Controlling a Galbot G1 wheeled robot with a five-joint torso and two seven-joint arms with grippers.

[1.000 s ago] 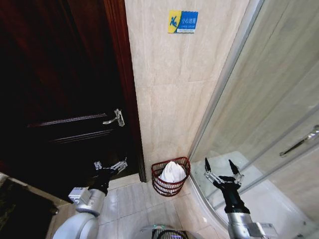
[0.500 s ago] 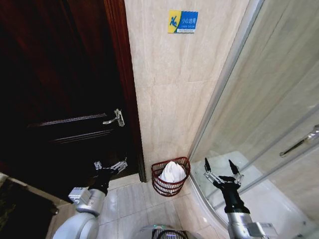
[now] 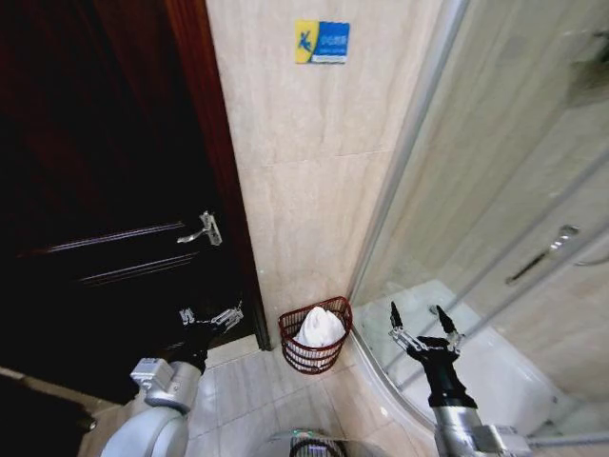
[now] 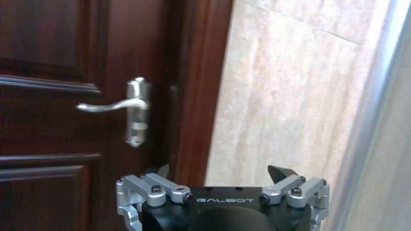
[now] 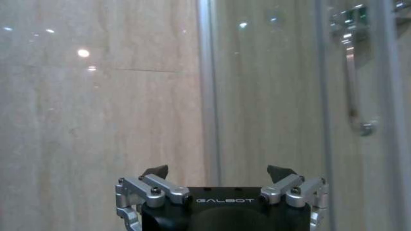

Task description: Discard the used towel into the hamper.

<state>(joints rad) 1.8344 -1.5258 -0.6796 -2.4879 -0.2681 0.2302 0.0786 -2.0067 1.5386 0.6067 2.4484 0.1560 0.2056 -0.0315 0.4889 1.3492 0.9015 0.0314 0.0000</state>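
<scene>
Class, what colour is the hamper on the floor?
Reddish-brown hamper, clearest in the head view.

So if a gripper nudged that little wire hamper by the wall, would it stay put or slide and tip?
The hamper looks like thin openwork, so it is probably light and would likely slide on the smooth floor tile. Its rim is wider than its base, so a push near the top might tip it. The white towel heaped inside probably adds little weight.

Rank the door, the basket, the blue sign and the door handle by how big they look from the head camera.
1. Door, by far.
2. Basket.
3. Blue sign.
4. Door handle, looking close to the sign in size, so that order is unsure.
</scene>
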